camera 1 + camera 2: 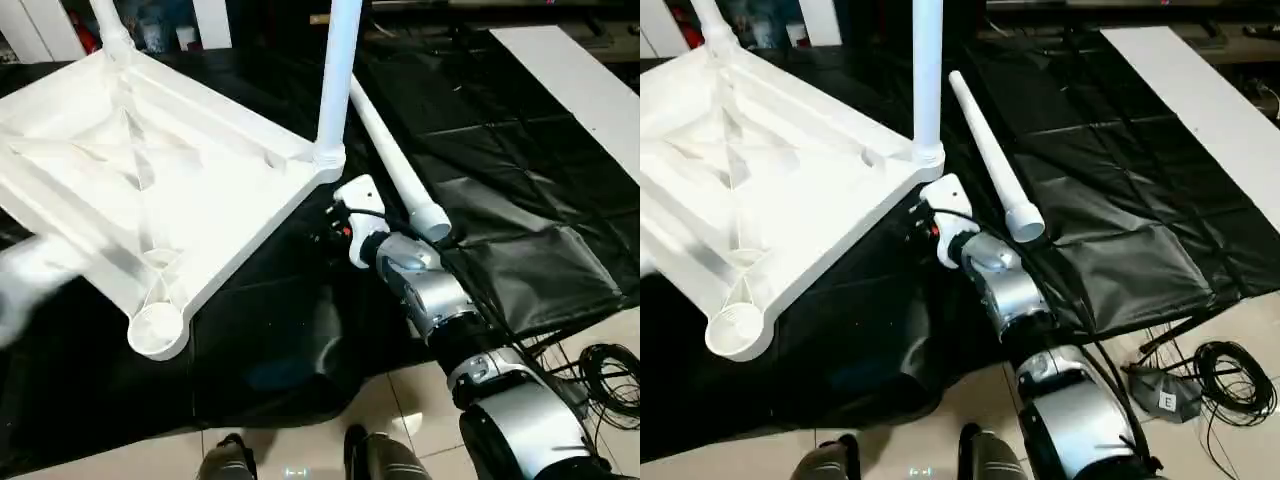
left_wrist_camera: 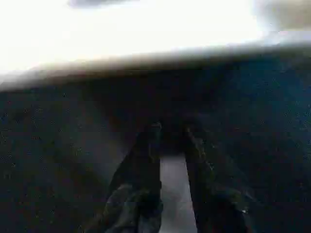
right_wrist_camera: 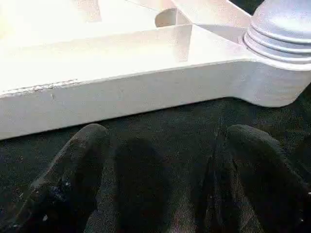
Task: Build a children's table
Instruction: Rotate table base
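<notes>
Upturned white plastic rectangular tabletop (image 1: 150, 190) with ribbed underside lies on black sheeting (image 1: 500, 150), two white tapered tube legs (image 1: 337, 80) upright in corner sockets, another (image 1: 995, 160) lying loose alongside. Right gripper (image 3: 163, 170) gapes wide, empty, near the tabletop's rim; left gripper (image 2: 170, 145) barely parted, holding nothing. Grey tag (image 1: 1167, 402) reads "E".

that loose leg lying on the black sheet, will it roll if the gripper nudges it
Probably: the loose leg is a round tapered tube, so it would likely roll in a curve. It looks hollow at its open end, so likely light and stiff. The crinkled black sheet may slow it.
</notes>
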